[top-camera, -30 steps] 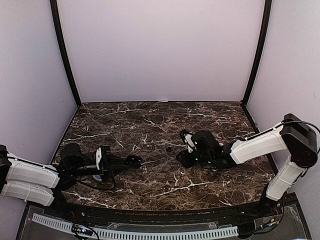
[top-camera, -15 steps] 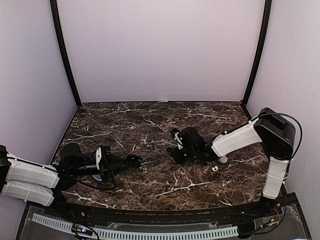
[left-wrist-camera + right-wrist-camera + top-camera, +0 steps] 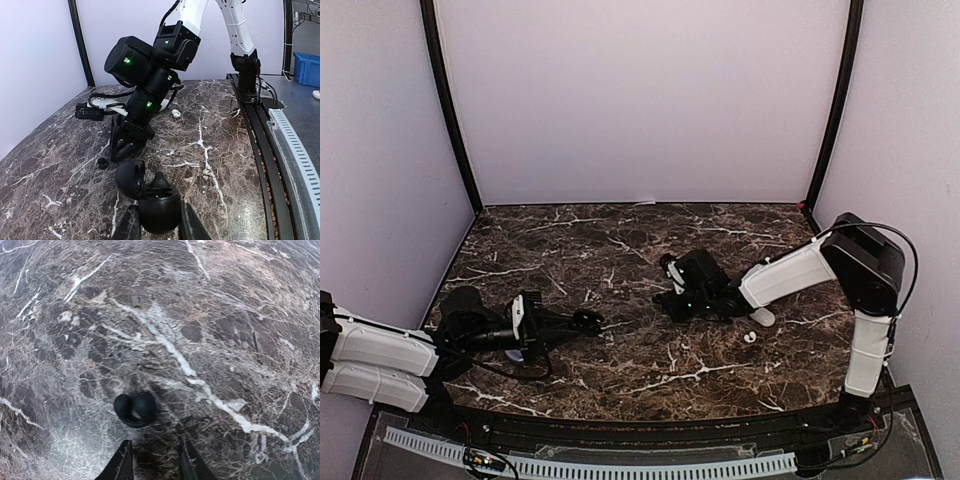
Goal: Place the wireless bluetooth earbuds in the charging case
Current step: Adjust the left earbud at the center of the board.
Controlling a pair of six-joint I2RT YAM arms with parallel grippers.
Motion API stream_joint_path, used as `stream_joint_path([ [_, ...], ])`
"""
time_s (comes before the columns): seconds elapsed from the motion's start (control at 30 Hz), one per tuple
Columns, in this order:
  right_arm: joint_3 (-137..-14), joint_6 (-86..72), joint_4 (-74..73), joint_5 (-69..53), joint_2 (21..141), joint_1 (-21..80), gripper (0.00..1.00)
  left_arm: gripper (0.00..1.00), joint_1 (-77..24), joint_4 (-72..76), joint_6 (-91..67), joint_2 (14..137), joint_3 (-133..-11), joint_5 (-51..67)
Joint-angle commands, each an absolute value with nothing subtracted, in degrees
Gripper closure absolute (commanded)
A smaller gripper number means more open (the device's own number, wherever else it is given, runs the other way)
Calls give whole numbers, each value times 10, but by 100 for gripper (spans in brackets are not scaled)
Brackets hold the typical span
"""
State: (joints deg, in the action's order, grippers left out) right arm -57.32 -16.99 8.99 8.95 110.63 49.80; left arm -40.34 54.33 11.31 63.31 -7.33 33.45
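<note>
Earbud [image 3: 135, 409] before parted right end effector [image 3: 154, 461]; open charging case [image 3: 159, 204] in left end effector [image 3: 159, 228].

The left arm [image 3: 380, 350], white-shelled links with black joints, lies low in the lower left of the overhead view. Its forearm extends rightward toward frame centre. The left gripper [image 3: 157, 226], black and two-fingered, is raised well above the surface. Its fingers [image 3: 129, 225] are clamped on either side of a round black charging case [image 3: 159, 210].

The right arm [image 3: 790, 275], of the same build, stands upright at the right edge, folds at a black elbow and extends left and downward to mid-frame. The right gripper [image 3: 155, 465] points steeply down at the surface. Its jaws stand partly apart with nothing between them.
</note>
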Motion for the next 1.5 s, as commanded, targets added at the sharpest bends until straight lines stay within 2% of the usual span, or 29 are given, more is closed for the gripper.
stream_joint_path([
  [0.0, -591, -175, 106, 59, 1115, 479, 71, 100, -401, 546, 110, 628, -76, 334],
  [0.63, -644, -165, 76, 39, 1153, 469, 74, 100, -401, 546, 108, 632, -76, 335],
  [0.83, -623, -162, 107, 16, 1125, 467, 71, 100, -402, 547, 108, 632, -76, 336],
  [1.47, -685, -159, 88, 14, 1173, 465, 70, 100, -401, 545, 109, 628, -76, 336],
])
